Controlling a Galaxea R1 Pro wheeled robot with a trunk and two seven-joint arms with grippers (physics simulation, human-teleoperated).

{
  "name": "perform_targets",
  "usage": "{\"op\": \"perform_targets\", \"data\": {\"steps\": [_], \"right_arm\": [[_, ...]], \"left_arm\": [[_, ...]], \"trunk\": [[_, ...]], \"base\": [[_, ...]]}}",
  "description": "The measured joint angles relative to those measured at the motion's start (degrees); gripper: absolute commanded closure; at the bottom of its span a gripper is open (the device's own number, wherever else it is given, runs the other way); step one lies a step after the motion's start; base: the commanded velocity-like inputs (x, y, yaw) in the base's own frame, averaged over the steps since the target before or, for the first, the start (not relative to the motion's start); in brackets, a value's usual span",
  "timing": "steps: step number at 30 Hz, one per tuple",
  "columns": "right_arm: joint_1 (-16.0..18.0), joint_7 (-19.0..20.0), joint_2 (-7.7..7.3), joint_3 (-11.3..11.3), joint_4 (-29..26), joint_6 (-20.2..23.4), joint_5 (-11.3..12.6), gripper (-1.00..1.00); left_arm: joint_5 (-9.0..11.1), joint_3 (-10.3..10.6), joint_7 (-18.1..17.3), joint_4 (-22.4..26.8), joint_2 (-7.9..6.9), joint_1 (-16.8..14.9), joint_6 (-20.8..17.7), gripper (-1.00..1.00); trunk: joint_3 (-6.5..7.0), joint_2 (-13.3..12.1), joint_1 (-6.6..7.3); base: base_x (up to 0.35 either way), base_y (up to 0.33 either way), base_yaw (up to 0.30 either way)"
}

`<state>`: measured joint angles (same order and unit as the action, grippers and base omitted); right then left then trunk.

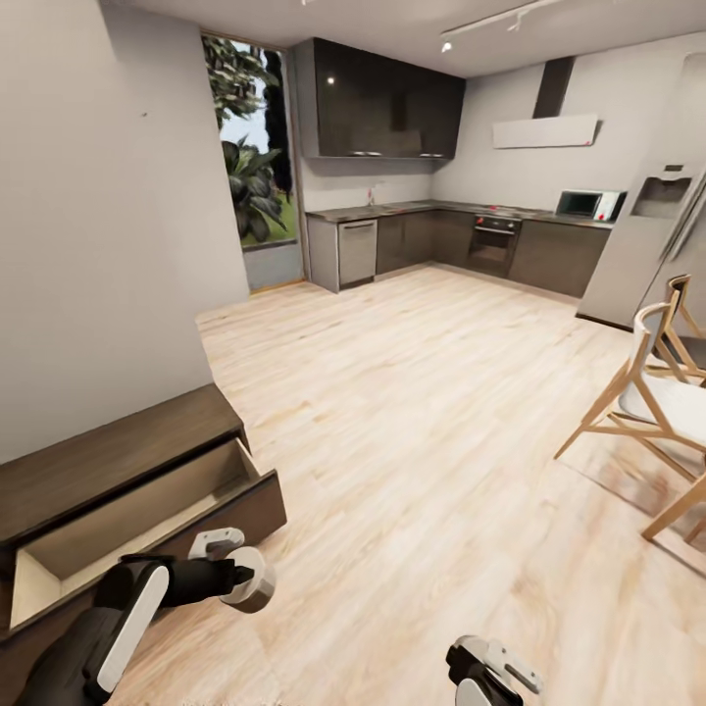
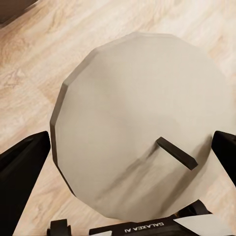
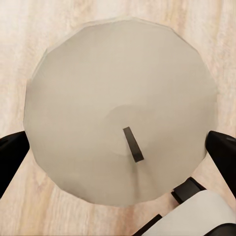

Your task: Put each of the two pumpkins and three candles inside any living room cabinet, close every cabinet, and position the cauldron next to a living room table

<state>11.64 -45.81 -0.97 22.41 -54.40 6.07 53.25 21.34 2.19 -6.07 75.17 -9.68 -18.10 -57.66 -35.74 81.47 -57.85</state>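
— Candle [image 2: 140, 123] in the left gripper [image 2: 130, 162], fingers clamped on its sides; the open cabinet [image 1: 127, 495] drawer lies just beside that arm, to its left.
— And the right gripper [image 3: 118, 157]?
— Gripping another candle [image 3: 120, 110], wick up, well apart from the drawer. I'd say left goes first.

cabinet [image 1: 118, 456]: dark brown wood, pale beige inside
candles [image 2: 142, 123] [image 3: 123, 113]: off-white, little black wicks
floor [image 1: 412, 412]: light blond wood grain
chairs [image 1: 647, 392]: tan wood, white seat
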Motion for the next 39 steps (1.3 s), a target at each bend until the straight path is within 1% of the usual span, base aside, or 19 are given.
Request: {"op": "perform_targets", "data": {"steps": [2, 20, 22, 23, 25, 39], "right_arm": [[0.0, 0.0, 0.0, 0.0, 0.0, 0.0, 0.0, 1.0], [0.0, 0.0, 0.0, 0.0, 0.0, 0.1, 0.0, 1.0], [0.0, 0.0, 0.0, 0.0, 0.0, 0.1, 0.0, 1.0], [0.0, 0.0, 0.0, 0.0, 0.0, 0.1, 0.0, 1.0], [0.0, 0.0, 0.0, 0.0, 0.0, 0.1, 0.0, 1.0], [0.0, 0.1, 0.0, 0.0, 0.0, 0.1, 0.0, 1.0]], "left_arm": [[0.0, 0.0, 0.0, 0.0, 0.01, 0.0, 0.0, 1.0], [0.0, 0.0, 0.1, 0.1, 0.06, 0.0, -0.3, 1.0], [0.1, 0.0, 0.1, 0.1, 0.53, 0.0, -0.3, 1.0], [0.4, 0.0, 0.1, 0.1, 0.71, 0.0, -0.3, 1.0], [0.0, 0.1, 0.1, 0.1, 0.91, 0.0, -0.3, 1.0], [-0.2, 0.0, 0.1, 0.1, 1.22, 0.0, -0.3, 1.0]], "trunk": [[0.0, 0.0, 0.0], [3.23, -7.2, 3.95], [3.59, -8.0, 4.39], [3.77, -8.4, 4.61], [4.13, -9.2, 5.05], [6.64, -14.8, 8.12]], "base": [[0.01, -0.004, 0.292], [0.001, 0.0, 0.292], [0.0, 0.0, 0.292], [0.0, 0.0, 0.292], [0.0, 0.0, 0.292], [0.0, 0.0, 0.292]]}}
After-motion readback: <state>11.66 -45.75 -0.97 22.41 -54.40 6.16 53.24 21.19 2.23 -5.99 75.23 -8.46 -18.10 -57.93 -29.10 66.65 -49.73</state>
